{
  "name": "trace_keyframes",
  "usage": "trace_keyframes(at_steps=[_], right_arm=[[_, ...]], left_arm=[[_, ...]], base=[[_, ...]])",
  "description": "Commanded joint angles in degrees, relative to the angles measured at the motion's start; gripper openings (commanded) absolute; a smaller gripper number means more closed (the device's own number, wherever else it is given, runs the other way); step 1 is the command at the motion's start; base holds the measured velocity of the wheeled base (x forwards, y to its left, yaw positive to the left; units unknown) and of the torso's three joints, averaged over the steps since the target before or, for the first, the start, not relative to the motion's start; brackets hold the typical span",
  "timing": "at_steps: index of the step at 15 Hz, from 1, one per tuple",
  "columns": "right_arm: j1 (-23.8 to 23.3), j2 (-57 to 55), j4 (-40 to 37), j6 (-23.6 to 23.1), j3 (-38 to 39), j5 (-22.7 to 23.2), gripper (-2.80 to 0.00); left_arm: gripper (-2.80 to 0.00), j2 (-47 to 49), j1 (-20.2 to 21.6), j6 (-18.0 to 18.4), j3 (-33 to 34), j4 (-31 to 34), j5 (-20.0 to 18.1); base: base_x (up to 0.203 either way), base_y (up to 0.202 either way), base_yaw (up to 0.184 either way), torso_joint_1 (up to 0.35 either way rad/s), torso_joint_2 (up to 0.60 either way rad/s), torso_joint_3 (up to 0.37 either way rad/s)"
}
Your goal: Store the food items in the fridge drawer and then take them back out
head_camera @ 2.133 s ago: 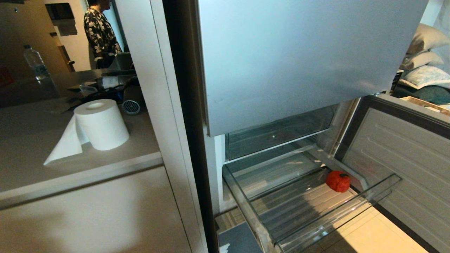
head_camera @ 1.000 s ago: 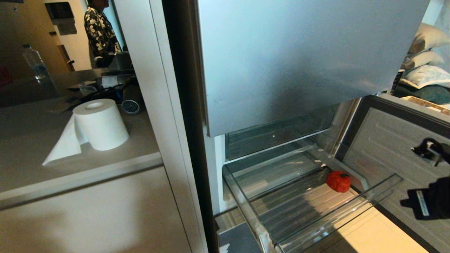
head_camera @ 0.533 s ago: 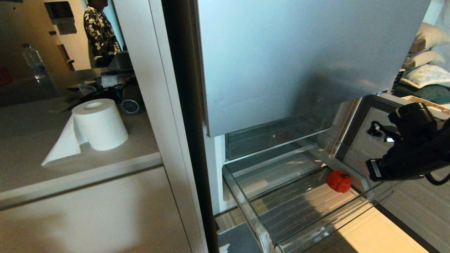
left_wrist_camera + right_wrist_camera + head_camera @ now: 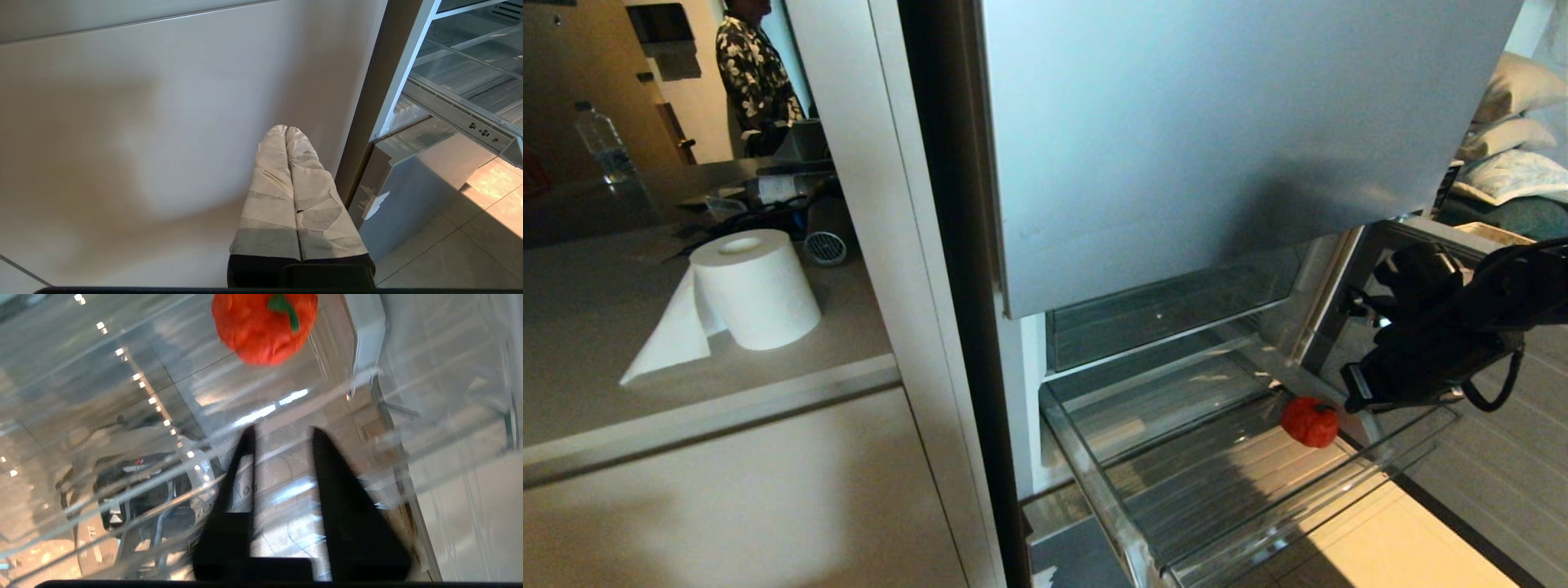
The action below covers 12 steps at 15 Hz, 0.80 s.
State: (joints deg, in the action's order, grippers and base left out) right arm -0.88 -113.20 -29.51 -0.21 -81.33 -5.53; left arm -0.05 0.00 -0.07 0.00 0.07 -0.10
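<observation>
No writing can be read anywhere on the fridge or the robot. The wide, shallow drawer of clear plastic with a ribbed floor [image 4: 1217, 482] stands pulled out from the bottom of the silver-blue fridge [image 4: 1217, 139], under a second clear-fronted compartment [image 4: 1168, 314]. One small, roundish, wrinkled orange-red piece with a green stem, like a little tomato [image 4: 1309, 421], lies on the ribbed floor at the drawer's far right corner, where it lay two seconds ago. The right gripper [image 4: 282, 435], black and boxy with a looping cable, was out of sight then; it has come in from the right and now hangs just right of the red piece, above the drawer's right wall. Its two dark, tapered jaws stand partly apart with nothing between them, short of the piece. The left gripper [image 4: 286, 130], wrapped in pale creased tape, hangs low by a plain cream cabinet front, jaws pressed together and empty. On the beige counter [image 4: 596, 327] to the left sits a white paper roll [image 4: 756, 287], a loose sheet trailing.
</observation>
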Motion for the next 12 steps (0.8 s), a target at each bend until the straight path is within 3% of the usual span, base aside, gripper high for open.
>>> trace_keyframes(at_steps=[1,12], right_arm=[[0.02,-3.71,-1.34,0.15,-3.56,0.01,0.00],[0.40,-18.50,-5.92,3.02,-18.33,0.09,0.00]], left_arm=[[-2.80,0.05,0.00,-0.01,0.09,0.01,0.01],[-2.80,0.05,0.00,-0.01,0.09,0.00,0.01]], base=[[0.000,0.000,0.000,0.000,0.00,0.000],[0.000,0.000,0.000,0.000,0.00,0.000]])
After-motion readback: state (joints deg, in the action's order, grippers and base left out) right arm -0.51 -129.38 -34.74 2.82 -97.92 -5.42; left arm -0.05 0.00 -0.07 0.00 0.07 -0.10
